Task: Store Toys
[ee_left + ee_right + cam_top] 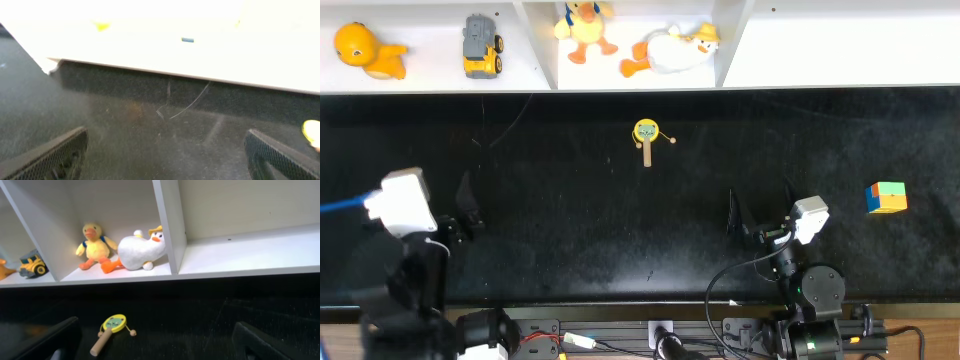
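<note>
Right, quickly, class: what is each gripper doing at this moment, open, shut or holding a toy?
Left gripper: open, holding nothing.
Right gripper: open, holding nothing.

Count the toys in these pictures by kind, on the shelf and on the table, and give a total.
Bird toys: 3 (orange bird, yellow duck, white goose)
Toy truck: 1
Handle drum: 1
Colour cube: 1
Total: 6

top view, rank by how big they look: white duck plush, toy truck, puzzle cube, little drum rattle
1. white duck plush
2. toy truck
3. puzzle cube and drum rattle: too alike to rank
</note>
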Robot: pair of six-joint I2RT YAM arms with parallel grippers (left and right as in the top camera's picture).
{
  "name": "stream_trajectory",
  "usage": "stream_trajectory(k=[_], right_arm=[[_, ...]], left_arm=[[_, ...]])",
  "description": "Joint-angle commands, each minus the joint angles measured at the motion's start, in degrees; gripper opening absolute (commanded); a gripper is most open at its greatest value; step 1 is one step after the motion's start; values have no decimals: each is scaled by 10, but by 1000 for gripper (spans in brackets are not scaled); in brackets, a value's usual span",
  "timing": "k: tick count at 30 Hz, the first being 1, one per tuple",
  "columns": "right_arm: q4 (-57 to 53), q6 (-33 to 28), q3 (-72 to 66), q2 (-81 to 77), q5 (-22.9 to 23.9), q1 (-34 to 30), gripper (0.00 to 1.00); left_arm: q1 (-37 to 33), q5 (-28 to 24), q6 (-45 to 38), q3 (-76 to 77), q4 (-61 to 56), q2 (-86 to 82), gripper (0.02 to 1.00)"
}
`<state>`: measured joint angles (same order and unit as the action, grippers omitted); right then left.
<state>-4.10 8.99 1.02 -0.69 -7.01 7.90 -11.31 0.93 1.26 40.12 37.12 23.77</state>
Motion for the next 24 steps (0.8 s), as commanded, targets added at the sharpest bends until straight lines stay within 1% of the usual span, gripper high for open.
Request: stream_trajectory(k=[1,8,15,24], right_arm=[[3,4,-8,4,7,2,996],[2,4,-8,4,7,2,996],[2,4,-8,4,7,2,996],[3,4,-8,4,7,2,996]], left_arm=[[-29,-7,8,-136,-90,-94,996],[-48,-10,58,-299,-237,-193,998],[-48,-10,66,-395,-355,-236,996],[-48,-1,72,-396,-375,-236,998]])
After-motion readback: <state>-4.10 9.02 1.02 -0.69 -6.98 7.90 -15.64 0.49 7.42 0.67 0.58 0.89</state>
